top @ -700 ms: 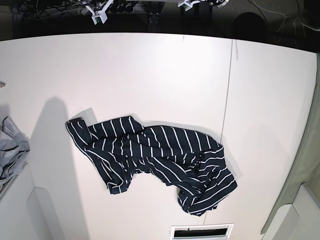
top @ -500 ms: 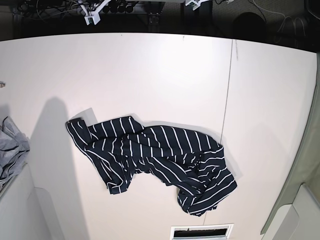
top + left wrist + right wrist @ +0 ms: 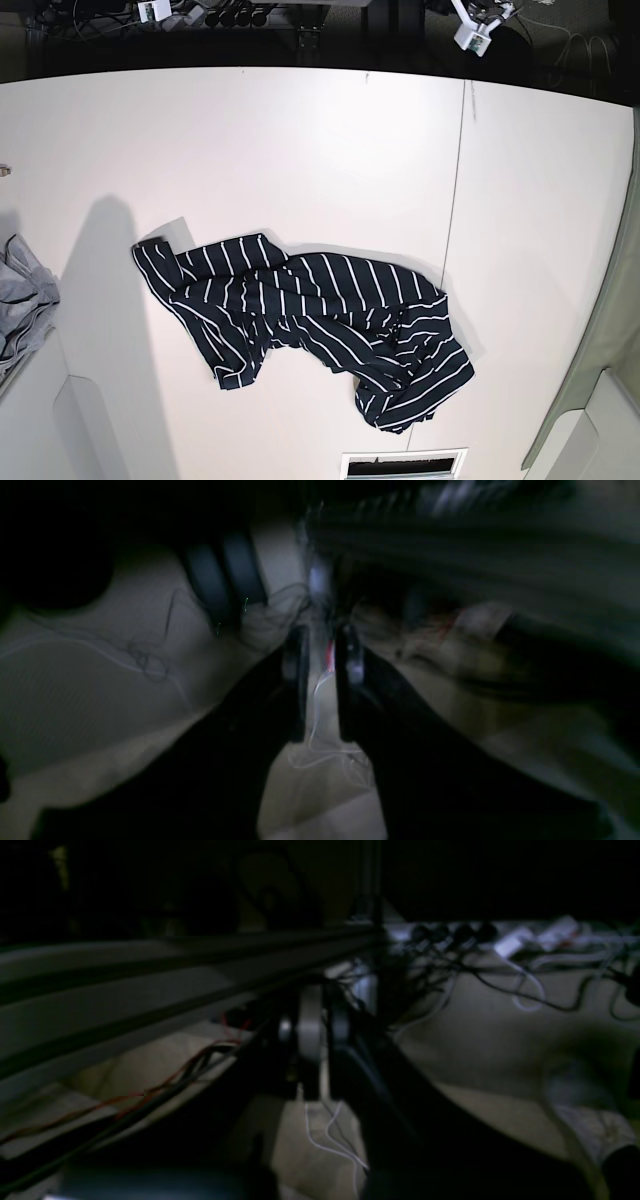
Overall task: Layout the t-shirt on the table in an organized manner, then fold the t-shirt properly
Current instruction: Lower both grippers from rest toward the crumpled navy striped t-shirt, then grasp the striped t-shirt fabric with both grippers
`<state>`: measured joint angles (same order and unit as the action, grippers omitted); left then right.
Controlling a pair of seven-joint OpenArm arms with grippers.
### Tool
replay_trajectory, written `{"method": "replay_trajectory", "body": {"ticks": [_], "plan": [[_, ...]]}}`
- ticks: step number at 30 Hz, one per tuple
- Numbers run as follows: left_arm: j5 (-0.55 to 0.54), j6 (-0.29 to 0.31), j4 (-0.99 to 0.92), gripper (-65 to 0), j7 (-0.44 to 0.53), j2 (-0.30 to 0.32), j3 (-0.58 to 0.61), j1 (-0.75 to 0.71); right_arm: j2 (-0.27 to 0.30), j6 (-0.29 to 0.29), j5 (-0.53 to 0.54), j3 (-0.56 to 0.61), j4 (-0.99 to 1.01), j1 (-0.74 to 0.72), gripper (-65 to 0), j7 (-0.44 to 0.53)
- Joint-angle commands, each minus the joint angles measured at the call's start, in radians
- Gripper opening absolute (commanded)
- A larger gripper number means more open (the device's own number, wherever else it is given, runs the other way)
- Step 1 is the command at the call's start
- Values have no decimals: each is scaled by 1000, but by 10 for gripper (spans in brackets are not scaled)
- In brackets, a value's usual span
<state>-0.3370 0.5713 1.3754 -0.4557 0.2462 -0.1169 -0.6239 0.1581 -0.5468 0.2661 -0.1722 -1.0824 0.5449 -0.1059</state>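
Both arms are hovering beyond the desk (image 3: 330, 150) far edge. Left hand (image 3: 320, 660) and right hand (image 3: 312, 1032) are holding fingers nearly pressed together, gripping nothing. The t-shirt (image 3: 310, 320) is lying crumpled.

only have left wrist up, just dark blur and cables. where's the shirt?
Observer: In the base view, the t-shirt lies crumpled on the table, toward its near edge.
Operator: anything gripping it?
Observer: No. The left gripper is out past the table's far edge, well apart from the shirt.
Operator: other clutter?
Observer: A grey cloth sits at the base view's left edge, not touching the shirt.
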Motion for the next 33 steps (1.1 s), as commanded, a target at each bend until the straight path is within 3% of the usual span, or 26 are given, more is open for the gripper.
{"method": "replay_trajectory", "body": {"ticks": [1, 5, 8, 13, 17, 20, 24, 31, 33], "plan": [[-34, 22, 61, -527, -14, 7, -37, -19, 18, -18, 42, -2, -72, 29, -627, -8], [-204, 47, 260, -524, -124, 37, -159, -56, 56, -18, 151, -5, -336, 107, -627, -138], [-283, 62, 400, -524, -148, 85, -225, -71, 85, -17, 196, -5, -513, 133, -627, -219], [-340, 61, 567, -522, -146, 204, -264, -70, 102, -10, 218, -35, -700, 112, -626, -241], [-401, 61, 602, -410, -138, 293, -262, -36, 101, -6, 233, -63, -730, 3, -611, -239], [-407, 38, 602, -343, -113, 329, -256, 26, 101, 26, 218, -72, -700, -111, -515, -239], [-384, 3, 579, -343, -108, 370, -182, 146, 82, 80, 184, -72, -618, -277, -374, -239], [-255, -89, 353, -343, -51, 377, 129, 487, 21, 114, 83, -72, -364, -590, -367, -238], [-238, -89, 267, -343, -48, 362, 204, 584, 5, 133, 61, -72, -298, -662, -367, -230]]}}
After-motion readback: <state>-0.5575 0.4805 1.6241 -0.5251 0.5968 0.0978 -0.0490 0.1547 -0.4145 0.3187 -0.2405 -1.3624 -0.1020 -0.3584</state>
